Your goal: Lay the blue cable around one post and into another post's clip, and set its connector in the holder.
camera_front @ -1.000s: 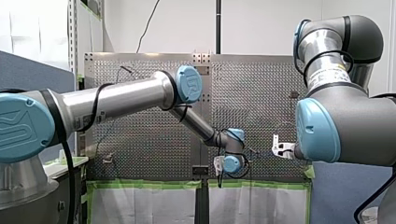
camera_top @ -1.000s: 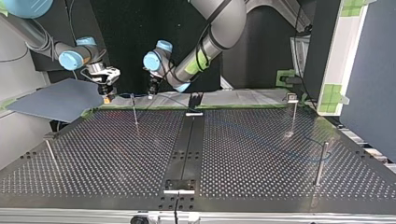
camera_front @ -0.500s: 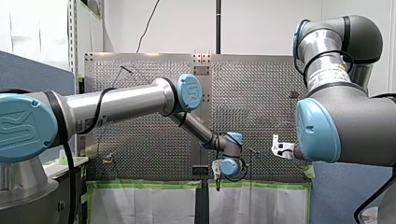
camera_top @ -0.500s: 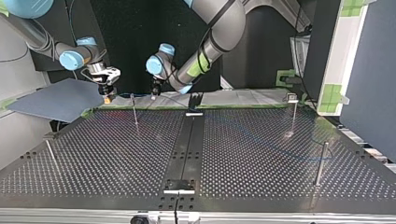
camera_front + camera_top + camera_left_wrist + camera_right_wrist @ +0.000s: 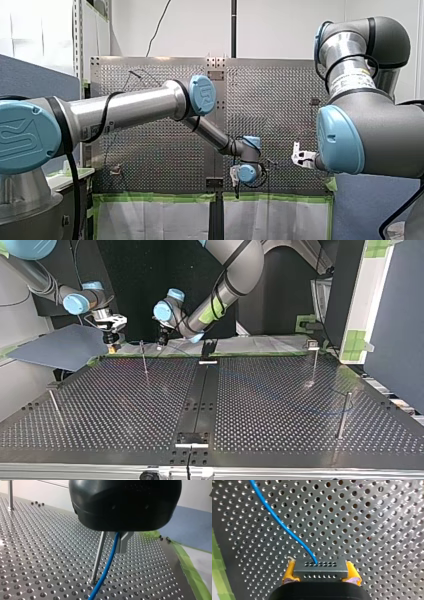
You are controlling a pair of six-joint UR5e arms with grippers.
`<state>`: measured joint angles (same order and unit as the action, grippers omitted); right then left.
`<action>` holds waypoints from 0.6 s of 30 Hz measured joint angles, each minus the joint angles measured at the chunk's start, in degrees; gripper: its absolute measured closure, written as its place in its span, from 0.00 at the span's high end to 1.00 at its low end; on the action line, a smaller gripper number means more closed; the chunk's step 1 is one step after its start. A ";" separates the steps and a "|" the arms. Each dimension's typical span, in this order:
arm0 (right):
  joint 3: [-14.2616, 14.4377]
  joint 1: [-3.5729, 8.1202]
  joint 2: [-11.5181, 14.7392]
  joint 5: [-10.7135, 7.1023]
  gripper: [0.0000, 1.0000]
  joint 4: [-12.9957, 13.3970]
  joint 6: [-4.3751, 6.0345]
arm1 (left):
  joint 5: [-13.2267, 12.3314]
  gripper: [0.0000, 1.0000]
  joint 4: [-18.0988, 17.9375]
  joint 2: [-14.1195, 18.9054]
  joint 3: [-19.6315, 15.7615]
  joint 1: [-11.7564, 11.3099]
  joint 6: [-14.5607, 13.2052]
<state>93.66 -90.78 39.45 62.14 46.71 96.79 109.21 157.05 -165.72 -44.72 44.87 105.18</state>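
With my right hand [image 5: 320, 573] pinching the connector [image 5: 321, 567], my left hand [image 5: 117, 543] pinches the blue cable [image 5: 108, 565] just beside the post [image 5: 98, 557].

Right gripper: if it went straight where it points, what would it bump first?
Probably the perforated table. My right gripper holds the connector pointed at it, with only the blue cable trailing ahead. The gap's depth is unclear.

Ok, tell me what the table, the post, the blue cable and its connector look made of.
The table: bare metal, likely aluminium, dull sheen, drilled holes. The post: shiny rod, probably steel. The blue cable: glossy plastic jacket, bends smoothly. The connector: matte grey block, metal or plastic, cannot tell.
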 joint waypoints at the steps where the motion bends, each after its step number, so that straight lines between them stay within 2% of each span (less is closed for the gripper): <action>1: 0.00 -0.01 -0.01 0.00 0.00 0.27 0.25 | -0.10 0.01 0.03 0.00 0.08 0.00 0.03; 8: 0.00 -0.18 -0.09 0.08 0.00 1.95 1.43 | -0.39 0.01 0.16 0.02 0.60 -0.28 0.11; 18: 0.03 -0.22 -0.17 0.17 0.00 2.32 1.91 | -0.49 0.01 1.42 0.02 1.57 -0.96 0.11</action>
<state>93.69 -91.00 39.28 62.31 49.03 98.70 108.72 158.46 -165.70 -43.15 43.91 105.29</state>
